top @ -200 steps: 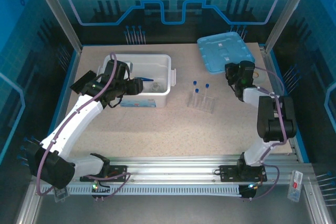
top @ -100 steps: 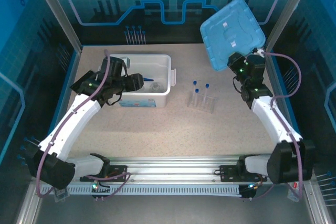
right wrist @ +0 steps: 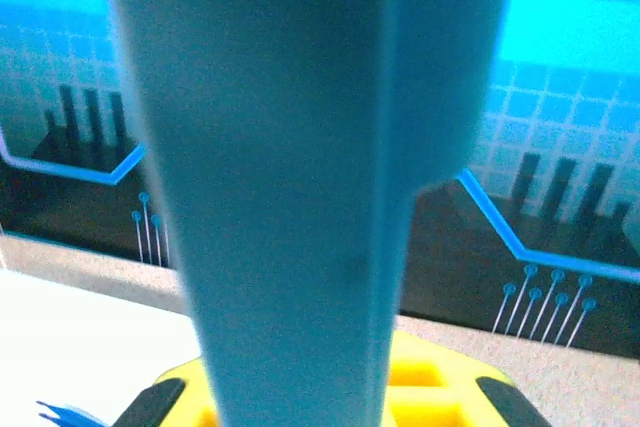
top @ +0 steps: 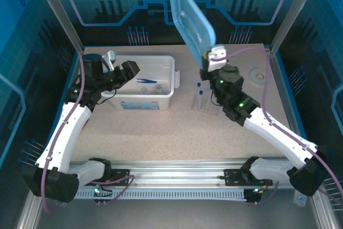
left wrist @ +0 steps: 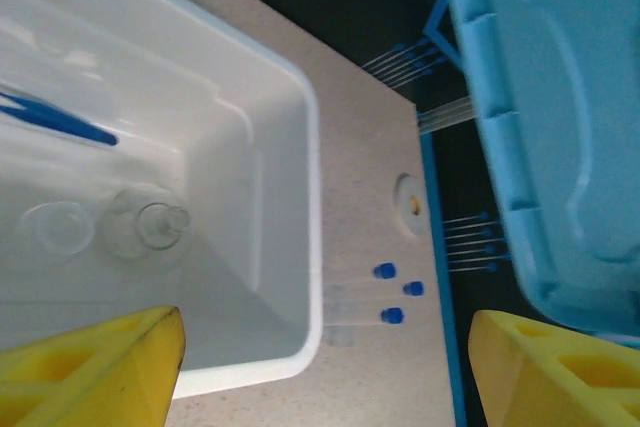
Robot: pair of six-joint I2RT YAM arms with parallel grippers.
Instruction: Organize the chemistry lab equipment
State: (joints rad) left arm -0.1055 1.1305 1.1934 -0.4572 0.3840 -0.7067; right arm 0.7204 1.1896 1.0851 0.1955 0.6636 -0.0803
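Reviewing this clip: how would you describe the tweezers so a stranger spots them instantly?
Start at the white bin at the back left of the table. On its floor lie the tweezers, a thin blue sliver. Their neighbours there, a flask and a beaker, are clear glass, so the tweezers alone show colour.

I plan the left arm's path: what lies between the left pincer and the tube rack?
In the top view, the white bin stands between the left pincer and the tube rack; beyond its right wall, bare table reaches the rack.
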